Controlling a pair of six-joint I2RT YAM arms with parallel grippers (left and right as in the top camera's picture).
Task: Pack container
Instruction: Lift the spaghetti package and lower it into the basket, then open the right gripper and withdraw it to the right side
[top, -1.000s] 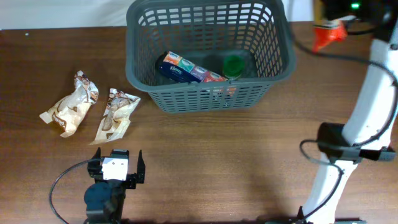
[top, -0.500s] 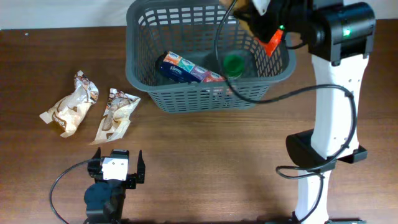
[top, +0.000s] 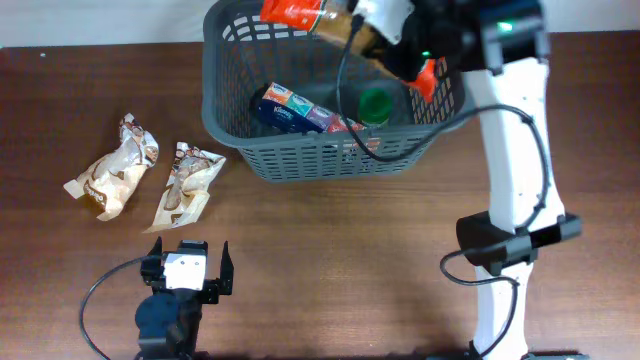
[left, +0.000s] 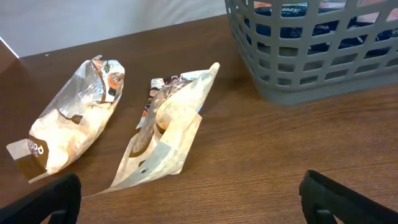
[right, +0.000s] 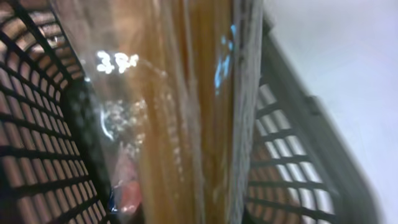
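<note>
The dark grey slotted basket (top: 330, 158) stands at the back middle of the table; it also shows in the left wrist view (left: 298, 62) and the right wrist view (right: 292, 155). My right gripper (top: 378, 38) is above the basket's rear, shut on a clear packet of golden noodles with orange-red ends (top: 322, 18). The packet fills the right wrist view (right: 180, 112) and hides the fingers there. My left gripper (top: 187, 283) is open and empty near the front left edge, fingers wide apart (left: 199, 199).
Inside the basket lie a blue multi-pack box (top: 295, 110) and a green-lidded jar (top: 376, 103). Two tan snack bags (top: 113, 168) (top: 187, 185) lie on the wooden table left of the basket, just ahead of my left gripper (left: 74, 118) (left: 165, 127).
My right arm has swung from the table's far right edge leftwards over the basket, carrying the packet. The left arm has not moved.
</note>
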